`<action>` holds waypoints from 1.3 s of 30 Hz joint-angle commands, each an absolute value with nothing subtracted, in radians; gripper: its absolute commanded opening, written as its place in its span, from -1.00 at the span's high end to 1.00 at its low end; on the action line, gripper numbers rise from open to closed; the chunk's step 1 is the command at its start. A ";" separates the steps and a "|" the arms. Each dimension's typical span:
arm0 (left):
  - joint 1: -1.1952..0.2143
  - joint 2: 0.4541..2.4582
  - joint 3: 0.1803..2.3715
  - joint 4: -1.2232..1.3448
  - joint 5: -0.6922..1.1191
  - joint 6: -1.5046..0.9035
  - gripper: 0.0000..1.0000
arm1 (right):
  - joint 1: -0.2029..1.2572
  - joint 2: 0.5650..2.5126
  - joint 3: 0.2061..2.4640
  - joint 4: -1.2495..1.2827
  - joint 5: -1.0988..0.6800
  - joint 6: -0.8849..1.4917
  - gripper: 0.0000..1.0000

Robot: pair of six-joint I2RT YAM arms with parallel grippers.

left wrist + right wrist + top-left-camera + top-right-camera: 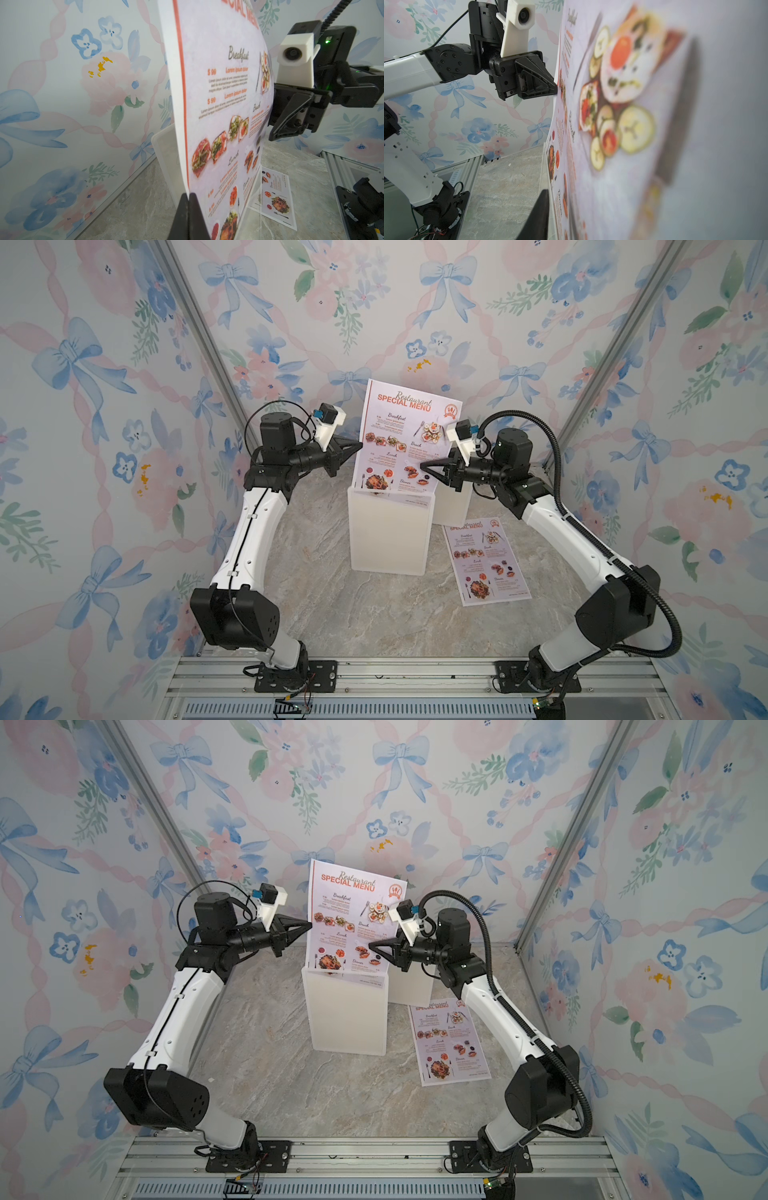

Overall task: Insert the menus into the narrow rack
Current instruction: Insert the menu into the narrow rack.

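Note:
One of the menus (pixel 395 406) (pixel 349 894) stands upright and slightly bowed, its lower edge inside the open top of the narrow translucent white rack (pixel 388 539) (pixel 347 1019). My left gripper (pixel 360 444) (pixel 189 196) is shut on this menu's left edge. My right gripper (pixel 423 466) is at the sheet's right edge with its jaws apart. In the right wrist view one finger (pixel 545 205) shows beside the sheet (pixel 623 145), and the other is hidden behind it. The second menu (pixel 486 562) (pixel 449 1042) (pixel 276 199) lies flat on the table, right of the rack.
A second white box (pixel 455 506) stands behind the rack on the right, under my right wrist. The marble tabletop (pixel 332 605) is enclosed by floral walls. An aluminium rail (pixel 415 676) with both arm bases runs along the front edge.

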State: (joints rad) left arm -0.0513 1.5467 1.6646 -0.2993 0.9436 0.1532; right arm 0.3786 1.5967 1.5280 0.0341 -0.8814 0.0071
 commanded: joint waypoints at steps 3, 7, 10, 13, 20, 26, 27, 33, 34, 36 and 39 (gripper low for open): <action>-0.040 1.505 1.622 -0.282 0.944 0.159 1.00 | 0.362 1.547 1.523 0.055 -0.849 0.018 0.46; -0.037 1.491 1.601 -0.280 0.935 0.162 1.00 | 0.352 1.535 1.513 0.067 -0.838 0.036 0.46; -0.037 1.481 1.587 -0.281 0.937 0.160 1.00 | 0.351 1.531 1.514 0.059 -0.834 0.035 0.47; -0.035 1.466 1.575 -0.281 0.933 0.160 1.00 | 0.351 1.529 1.516 0.054 -0.825 0.036 0.53; -0.025 1.433 1.530 -0.277 0.917 0.164 1.00 | 0.355 1.534 1.528 0.048 -0.823 0.038 0.61; -0.017 1.421 1.504 -0.275 0.920 0.160 1.00 | 0.363 1.540 1.541 0.037 -0.815 0.037 0.62; -0.015 1.417 1.499 -0.275 0.919 0.162 1.00 | 0.364 1.542 1.542 0.038 -0.815 0.036 0.62; -0.014 1.401 1.472 -0.272 0.928 0.166 1.00 | 0.373 1.549 1.549 0.031 -0.816 0.032 0.64; -0.013 1.397 1.465 -0.271 0.927 0.165 1.00 | 0.376 1.548 1.549 0.033 -0.815 0.031 0.65; -0.013 1.386 1.447 -0.271 0.924 0.167 1.00 | 0.376 1.548 1.549 0.034 -0.815 0.031 0.66; -0.012 1.365 1.419 -0.270 0.915 0.171 1.00 | 0.376 1.545 1.546 0.034 -0.812 0.031 0.66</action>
State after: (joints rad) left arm -0.0223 1.3960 1.4433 -0.2817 0.9195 0.1555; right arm 0.3687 1.5494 1.5280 0.0406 -0.8211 0.0257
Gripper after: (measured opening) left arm 0.049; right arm 0.170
